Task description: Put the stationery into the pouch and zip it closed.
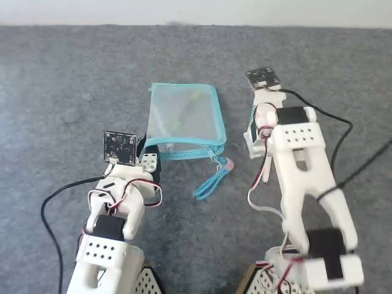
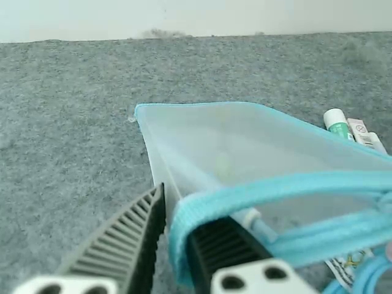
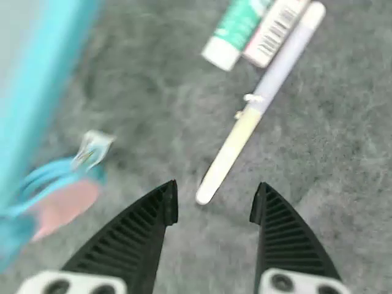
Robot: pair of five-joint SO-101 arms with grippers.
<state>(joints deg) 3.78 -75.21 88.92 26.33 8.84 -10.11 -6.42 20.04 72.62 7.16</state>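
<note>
Teal-trimmed mesh pouch (image 1: 184,119) lay flat mid-table on the grey felt (image 1: 73,86), mouth toward the arms. At the mouth's corner the left gripper (image 2: 180,214) was clamped on the teal zip edge. Over on its own side the right gripper (image 3: 215,187) hung with jaws apart above a white pen (image 3: 257,110), the pen's near end just between them. A white-capped green tube (image 3: 236,30) and a barcoded stick (image 3: 275,33) lay touching the pen's far end, all three outside the pouch, beside it on the right arm's side. Risks as I read them: 1) the jaws lined up on the very end of the pen, and the pen ran more along the approach than across it, so a pinch there would likely let it swing or squirt out. 2) lifting it could drag the tube and stick, since they touched. 3) the left pinch looked to have one lip only. I couldn't tell how far the mouth gaped, so the pen could butt the rim and shove the light pouch across the felt. 4) the zip pull (image 3: 92,147), pink tag (image 3: 64,205) and strap loop (image 1: 211,184) sat between pen and mouth, an easy snag on the way in. 5) something pale green showed through the mesh, couldn't tell what. Near the mouth it might block entry.
</note>
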